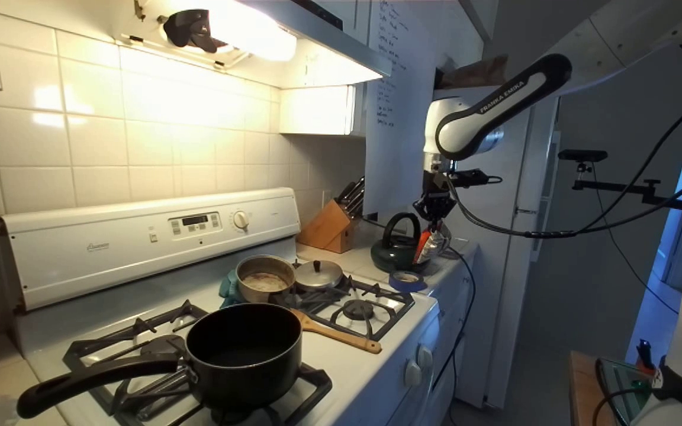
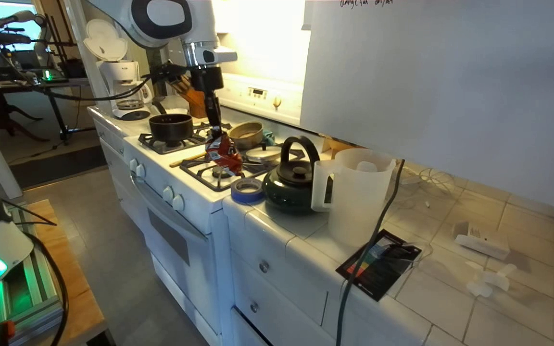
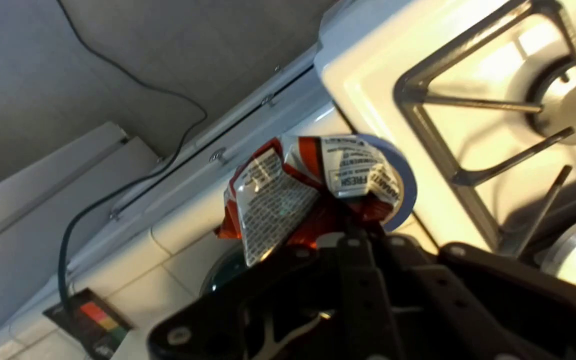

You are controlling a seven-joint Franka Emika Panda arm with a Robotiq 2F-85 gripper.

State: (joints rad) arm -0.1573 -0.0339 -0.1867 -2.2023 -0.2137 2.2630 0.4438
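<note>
Red-and-silver crinkled packet [image 2: 224,153], clamped in the jaws, hangs near the dark green kettle [image 2: 286,194]! Blue tape roll [image 2: 248,196] just beside that kettle, frosted jug [image 2: 359,202] near it too.

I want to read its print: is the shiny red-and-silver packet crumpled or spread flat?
Crumpled: folds and creases cross the packet, pinched in the black two-fingered gripper.

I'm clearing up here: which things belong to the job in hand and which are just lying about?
In the job:
crumpled shiny red-and-silver bag
black two-finger gripper, clamped on it

Apparently just lying about:
blue ring-shaped tape roll
glossy dark green kettle
black round saucepan
translucent white plastic pitcher
</note>
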